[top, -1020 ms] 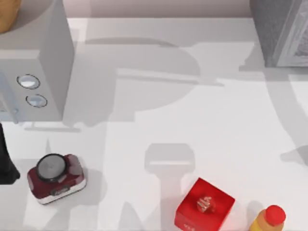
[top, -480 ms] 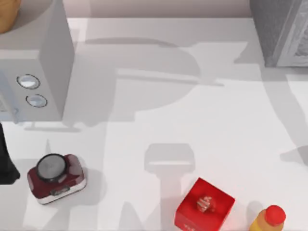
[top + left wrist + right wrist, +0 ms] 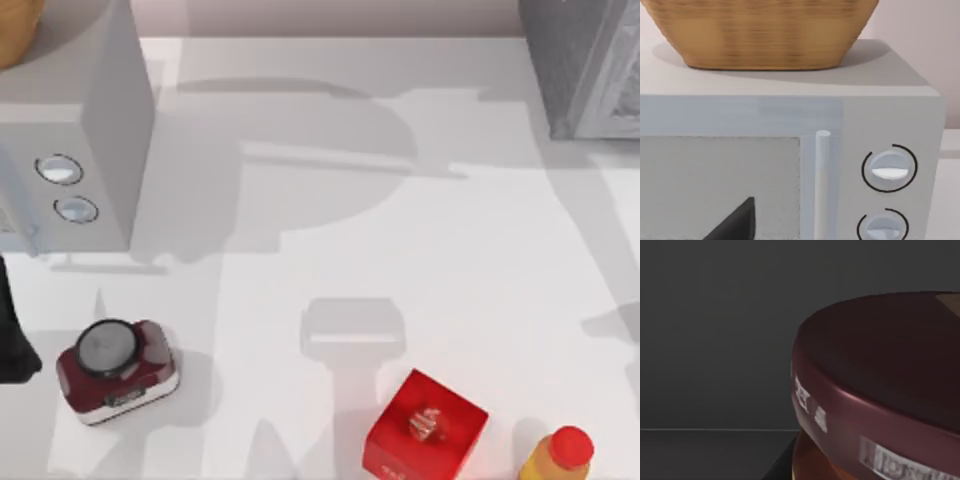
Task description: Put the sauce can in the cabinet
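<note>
One shift: the shadow on the table (image 3: 450,250) below the cabinet (image 3: 585,60) has changed outline since half a second ago; everything standing on the table has stayed put.
Table: white, crossed by gray arm shadows, with a pale wall behind it.
Loose items: a red box (image 3: 425,425), a yellow bottle (image 3: 558,455) and a maroon device with a gray round top (image 3: 115,365).
Left gripper (image 3: 735,222): parked; one dark tip shows, and its grip cannot be told. Straight ahead of it is the pale gray box (image 3: 790,150) with two knobs, topped by a woven basket (image 3: 760,30).
Right gripper (image 3: 784,466): a dark sliver beside the can; whether it grips cannot be told.
Sauce can (image 3: 880,380): right in front of this gripper, upright, with dark gray surfaces behind it.
</note>
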Tool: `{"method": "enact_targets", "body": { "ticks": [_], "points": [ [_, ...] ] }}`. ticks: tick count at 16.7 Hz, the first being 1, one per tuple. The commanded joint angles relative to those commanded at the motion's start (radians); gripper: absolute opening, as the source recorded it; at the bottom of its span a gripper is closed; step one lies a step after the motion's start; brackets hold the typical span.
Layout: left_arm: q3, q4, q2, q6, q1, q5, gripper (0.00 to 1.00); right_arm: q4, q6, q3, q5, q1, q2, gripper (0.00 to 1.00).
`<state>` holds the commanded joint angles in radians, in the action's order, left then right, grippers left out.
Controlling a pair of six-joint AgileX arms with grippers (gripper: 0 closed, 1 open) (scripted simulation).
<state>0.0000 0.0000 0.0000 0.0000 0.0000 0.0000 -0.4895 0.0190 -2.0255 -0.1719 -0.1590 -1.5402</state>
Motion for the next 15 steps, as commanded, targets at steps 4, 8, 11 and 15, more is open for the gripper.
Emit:
{"method": "enact_targets", "body": {
  "ticks": [4,8,11,15],
  "points": [
    [0.0,0.0,0.0,0.0,0.0,0.0,1.0,0.03,0.0,-0.159,0.029,0.032,-0.188,0.0],
    [0.0,0.0,0.0,0.0,0.0,0.0,1.0,0.052,0.0,-0.264,0.049,0.054,-0.314,0.0],
    [0.0,0.0,0.0,0.0,0.0,0.0,1.0,0.054,0.0,-0.274,0.051,0.056,-0.326,0.0],
    [0.0,0.0,0.0,0.0,0.0,0.0,1.0,0.054,0.0,-0.274,0.051,0.056,-0.326,0.15]
  ]
}}
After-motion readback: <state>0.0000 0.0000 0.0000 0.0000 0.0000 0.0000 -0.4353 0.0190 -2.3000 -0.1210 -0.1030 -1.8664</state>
